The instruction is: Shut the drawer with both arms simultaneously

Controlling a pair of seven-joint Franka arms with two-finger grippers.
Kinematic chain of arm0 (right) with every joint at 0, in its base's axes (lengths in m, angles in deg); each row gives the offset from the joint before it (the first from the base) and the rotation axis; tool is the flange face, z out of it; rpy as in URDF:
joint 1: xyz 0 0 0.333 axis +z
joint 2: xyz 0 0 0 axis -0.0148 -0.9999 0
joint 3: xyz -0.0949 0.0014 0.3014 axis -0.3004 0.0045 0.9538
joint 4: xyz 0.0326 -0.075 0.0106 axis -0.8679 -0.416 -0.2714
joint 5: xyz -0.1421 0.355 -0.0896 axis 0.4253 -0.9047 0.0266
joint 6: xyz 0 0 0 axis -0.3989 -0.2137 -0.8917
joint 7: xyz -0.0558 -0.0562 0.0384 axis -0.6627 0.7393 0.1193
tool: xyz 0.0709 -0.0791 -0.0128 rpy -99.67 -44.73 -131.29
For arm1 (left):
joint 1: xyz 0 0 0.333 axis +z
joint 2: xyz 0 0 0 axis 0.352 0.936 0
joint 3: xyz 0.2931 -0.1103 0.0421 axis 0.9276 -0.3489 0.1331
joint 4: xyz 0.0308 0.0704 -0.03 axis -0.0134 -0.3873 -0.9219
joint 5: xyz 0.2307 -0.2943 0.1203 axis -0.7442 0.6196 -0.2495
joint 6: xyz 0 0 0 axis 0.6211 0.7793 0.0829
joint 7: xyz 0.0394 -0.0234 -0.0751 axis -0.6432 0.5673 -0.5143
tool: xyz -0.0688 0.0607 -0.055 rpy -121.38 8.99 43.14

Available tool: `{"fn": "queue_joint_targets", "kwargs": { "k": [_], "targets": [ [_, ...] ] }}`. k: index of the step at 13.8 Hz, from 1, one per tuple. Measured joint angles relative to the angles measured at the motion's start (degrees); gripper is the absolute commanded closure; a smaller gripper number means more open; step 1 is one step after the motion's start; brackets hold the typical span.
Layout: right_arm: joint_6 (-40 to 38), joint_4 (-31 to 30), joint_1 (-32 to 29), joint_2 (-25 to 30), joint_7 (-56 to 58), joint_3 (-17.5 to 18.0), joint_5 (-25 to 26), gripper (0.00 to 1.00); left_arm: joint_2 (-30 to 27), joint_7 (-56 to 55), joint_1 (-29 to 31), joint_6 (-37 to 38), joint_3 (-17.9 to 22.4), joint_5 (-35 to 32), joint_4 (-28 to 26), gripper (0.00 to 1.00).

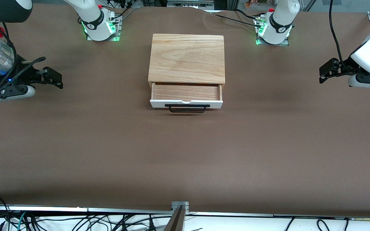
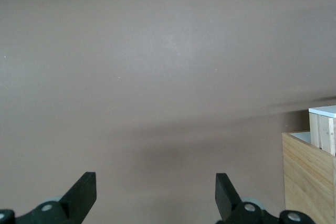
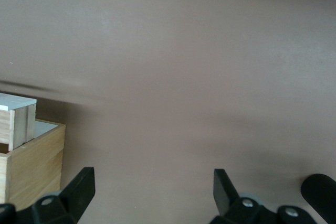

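Note:
The drawer (image 1: 186, 92) stands pulled out of the light-oak box (image 1: 187, 57) at mid-table, toward the front camera. Its white front panel (image 1: 159, 103) carries a black wire handle (image 1: 187, 109), and the tray looks empty. My left gripper (image 1: 322, 74) is open and empty, high over the cloth toward the left arm's end, well apart from the box. My right gripper (image 1: 56, 78) is open and empty toward the right arm's end, equally apart. The left wrist view shows its open gripper (image 2: 156, 182) and the drawer's corner (image 2: 323, 111). The right wrist view shows its open gripper (image 3: 154, 179) and the drawer's corner (image 3: 16, 119).
A brown cloth (image 1: 185, 154) covers the whole table. The arms' green-lit bases (image 1: 101, 30) (image 1: 273, 32) stand beside the box's back corners. A metal rail with a clamp (image 1: 179, 205) and loose cables runs along the table's front edge.

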Motion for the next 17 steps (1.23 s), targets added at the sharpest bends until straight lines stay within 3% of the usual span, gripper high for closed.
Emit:
{"fn": "queue_joint_targets", "kwargs": {
  "k": [17],
  "targets": [
    [-1.41, -0.04, 0.09, -0.49, -0.65, 0.33, -0.49, 0.00, 0.10, -0.26, -0.08, 0.07, -1.23, 0.01, -0.07, 0.00]
  ]
}}
